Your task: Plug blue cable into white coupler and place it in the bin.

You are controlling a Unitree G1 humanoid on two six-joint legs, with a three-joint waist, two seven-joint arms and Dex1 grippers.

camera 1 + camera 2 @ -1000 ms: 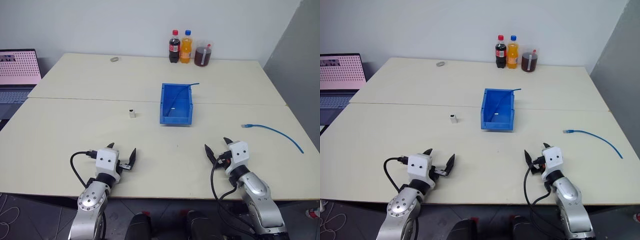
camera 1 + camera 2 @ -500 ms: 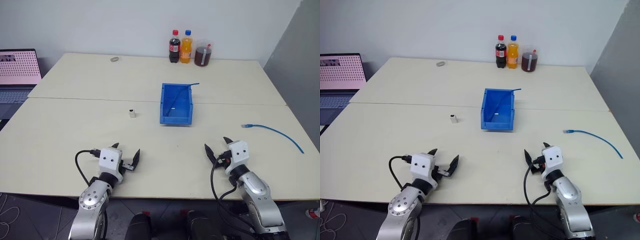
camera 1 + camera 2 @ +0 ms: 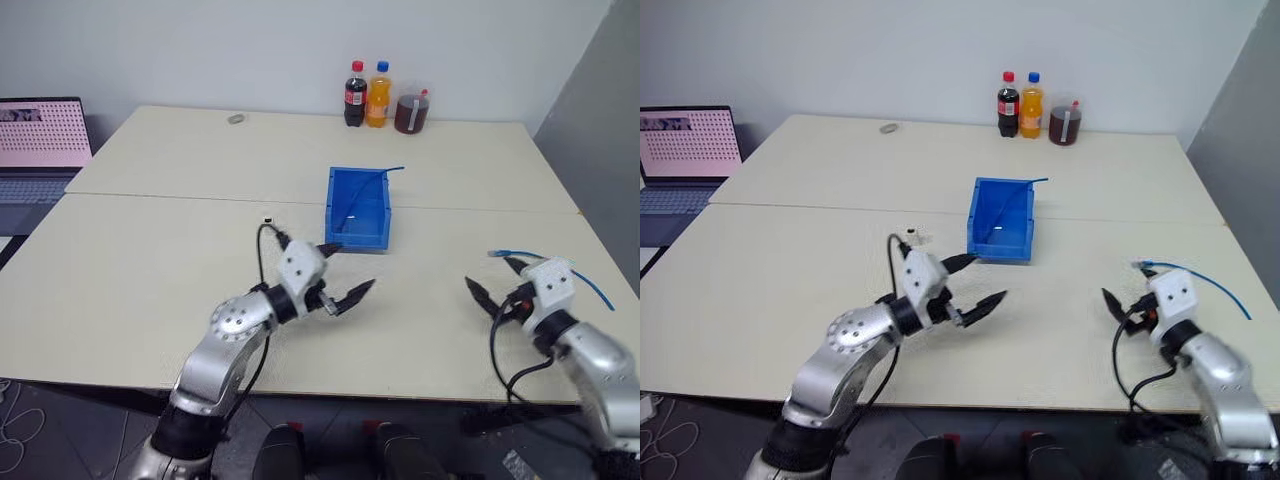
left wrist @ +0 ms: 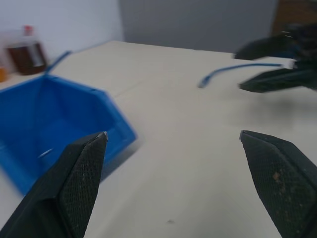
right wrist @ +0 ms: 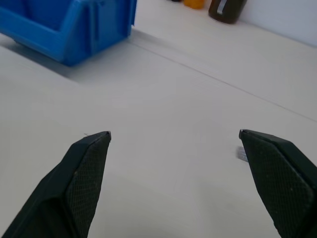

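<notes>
Right now your left gripper (image 3: 343,270) hangs over the middle of the table (image 3: 150,260) with its two black fingers spread wide and nothing between them, pointing across toward the right side, just in front of the low front edge of the bin (image 3: 358,207). You have the bin sitting near the seam where the two tabletops meet, its walls upright, with a darker thin blue cable (image 3: 385,171) draped over its back right corner and a small pale speck on its floor that you cannot make out. Your right gripper (image 3: 493,281) is out near the right side of the table, fingers likewise spread apart and empty. The blue cable (image 3: 590,283) lies flat on the table just beyond that gripper, its plug end (image 3: 494,253) nearest the fingers and the rest curving away toward the table's right edge; the gripper partly covers its middle, and you cannot tell whether a finger touches it. The white coupler (image 3: 910,234) stands by itself left of the bin, partly hidden behind your left wrist. Between the two grippers you have a broad bare stretch of tabletop. Along the far edge stand two drink bottles (image 3: 379,97) and a squat tub of dark drink, with a small ring-like object (image 3: 236,118) to their left, well apart from everything. A laptop (image 3: 40,140) sits off the table's left edge.
</notes>
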